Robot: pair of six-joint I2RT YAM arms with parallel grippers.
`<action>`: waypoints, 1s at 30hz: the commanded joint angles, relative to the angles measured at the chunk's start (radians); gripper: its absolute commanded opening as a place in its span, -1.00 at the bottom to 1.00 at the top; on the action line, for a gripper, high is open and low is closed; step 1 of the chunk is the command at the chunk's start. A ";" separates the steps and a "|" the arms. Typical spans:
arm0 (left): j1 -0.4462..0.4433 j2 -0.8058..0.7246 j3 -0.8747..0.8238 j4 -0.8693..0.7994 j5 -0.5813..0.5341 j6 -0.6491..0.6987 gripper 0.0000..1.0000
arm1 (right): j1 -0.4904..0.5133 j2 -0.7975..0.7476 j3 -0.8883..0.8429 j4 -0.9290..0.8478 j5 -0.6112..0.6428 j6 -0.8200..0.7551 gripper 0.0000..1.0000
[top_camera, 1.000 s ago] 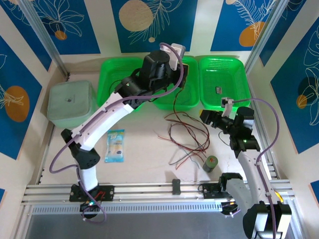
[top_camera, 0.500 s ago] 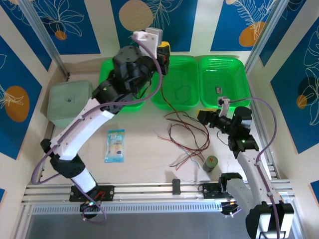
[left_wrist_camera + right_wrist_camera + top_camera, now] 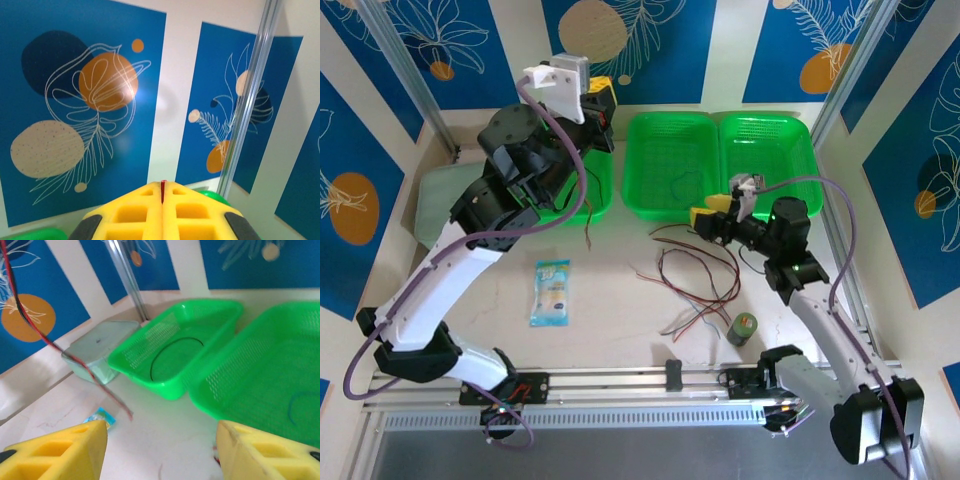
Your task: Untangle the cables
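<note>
Red cable pinched high, tangle loose on the worktop

Toward the right of the worktop's (image 3: 610, 335) near edge stands a small grey-green can (image 3: 743, 327) with a reddish top. A pale blue packet (image 3: 552, 292) lies flat left of centre.

A little farther in, right of centre, the loose cables (image 3: 698, 275) sprawl in a tangle of red, black and grey strands that cross one another. The nearest grey ends reach close to the can.

Over the far side of that tangle hover the right fingers (image 3: 704, 217). Their yellow pads are spread apart with nothing between them, and they sit just in front of the middle basket (image 3: 665, 150).

Three green mesh baskets stand side by side along the far edge. The left basket (image 3: 142, 350) holds a black cable (image 3: 152, 360) curled in a loop. The middle one holds a thin blue-grey cable (image 3: 682, 183), and the right basket (image 3: 790, 150) sits next to it. A pale green lidded box (image 3: 97, 347) sits near the far-left corner.

Highest and farthest, the left fingers (image 3: 150, 205) are pressed together on a red cable (image 3: 163, 186), raised above the left basket's far rim. That cable hangs down, and its free end dangles in front of the left basket. I cannot tell whether the end touches the worktop.
</note>
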 commanded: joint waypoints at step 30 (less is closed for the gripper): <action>0.123 -0.058 -0.399 -0.014 0.297 -0.435 -1.00 | 0.091 0.424 0.528 0.093 -0.289 0.434 -0.01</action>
